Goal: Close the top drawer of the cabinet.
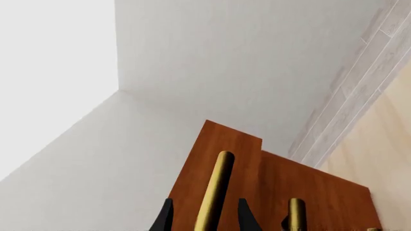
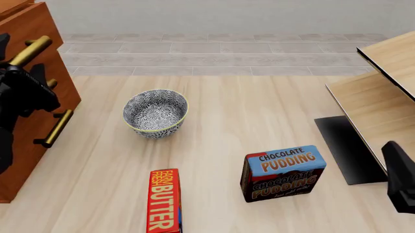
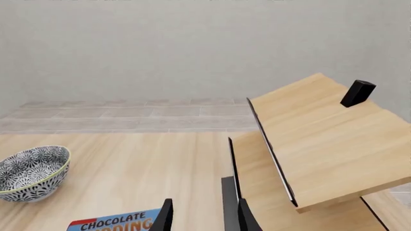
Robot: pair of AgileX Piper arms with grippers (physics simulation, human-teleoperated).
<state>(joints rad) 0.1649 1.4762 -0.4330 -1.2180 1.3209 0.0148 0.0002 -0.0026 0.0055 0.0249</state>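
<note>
Top drawer [image 1: 222, 144] seen proud of cabinet [image 2: 26, 145] front at surface's left edge. Brass handle [image 1: 215, 190] framed between spread fingers of left end effector [image 1: 204, 219], not clamped. Push judged along drawer's slide axis, into cabinet. Right end effector [image 3: 204, 219] held apart, empty, well away.

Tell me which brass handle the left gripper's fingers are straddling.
The top drawer's handle, the uppermost bar: it runs between the left gripper's two fingers in the left wrist view. The next handle lies outside them.
</note>
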